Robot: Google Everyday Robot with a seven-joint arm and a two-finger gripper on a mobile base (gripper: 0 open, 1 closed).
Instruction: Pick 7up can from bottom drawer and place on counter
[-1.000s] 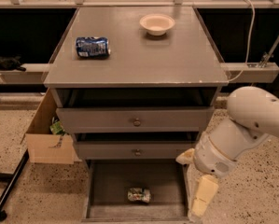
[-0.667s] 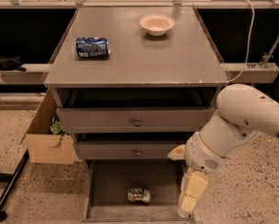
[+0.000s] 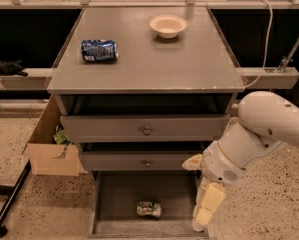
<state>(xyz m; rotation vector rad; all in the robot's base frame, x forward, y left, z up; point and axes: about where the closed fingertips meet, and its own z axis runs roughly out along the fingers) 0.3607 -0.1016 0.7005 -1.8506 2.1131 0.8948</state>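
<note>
The 7up can lies on its side on the floor of the open bottom drawer, near the front and close to the middle. My gripper points down at the drawer's right wall, to the right of the can and apart from it. The white arm reaches in from the right and covers the drawer's right edge. The grey counter tops the cabinet above.
A blue and white can lies on the counter's left side and a pale bowl stands at its back. Two knob-fronted drawers sit partly pulled out above the bottom drawer. A cardboard box stands on the floor at the left.
The arm has swung left and the gripper has come in over the right side of the bottom drawer, closer to the can. The can has not moved.
</note>
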